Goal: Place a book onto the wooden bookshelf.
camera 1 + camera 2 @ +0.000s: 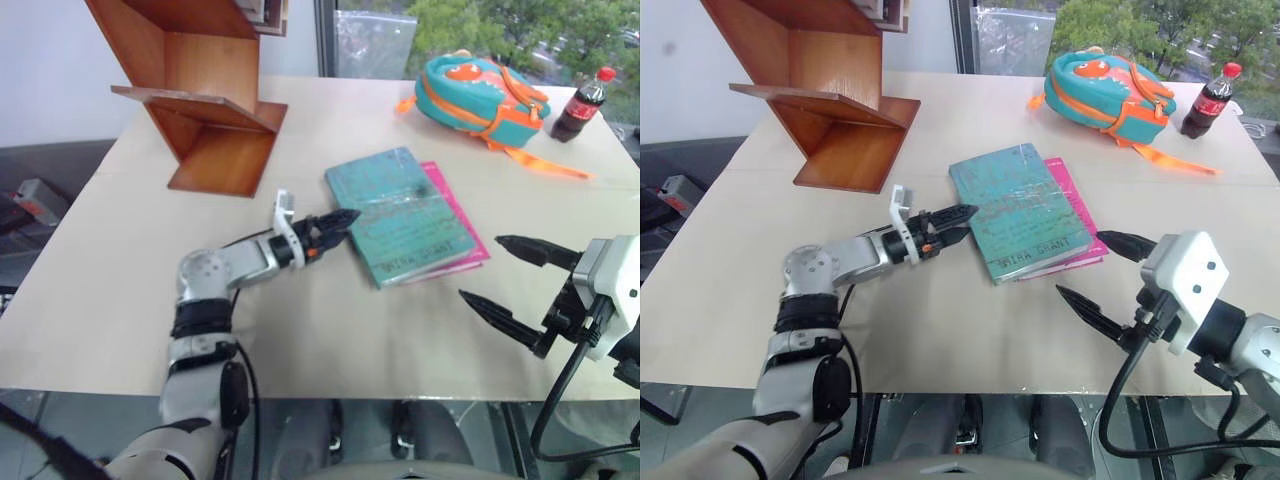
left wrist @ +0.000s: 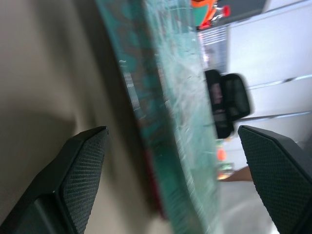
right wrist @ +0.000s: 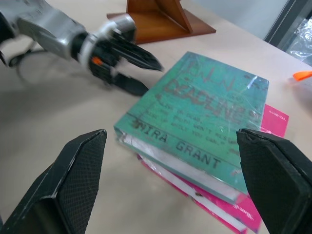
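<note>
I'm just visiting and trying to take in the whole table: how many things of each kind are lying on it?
Books: 2, a teal-green book lying on a magenta-pink book
Bookshelves: 1, reddish-brown wooden zigzag bookshelf
Bags: 1, teal and orange backpack
Bottles: 1, dark cola bottle with red cap
Total: 5

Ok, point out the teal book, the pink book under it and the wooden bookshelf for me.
teal book [image 1: 1025,215], right eye view, middle of its cover.
pink book [image 1: 1077,205], right eye view, strip showing beside the teal book.
wooden bookshelf [image 1: 222,160], left eye view, its bottom board.
</note>
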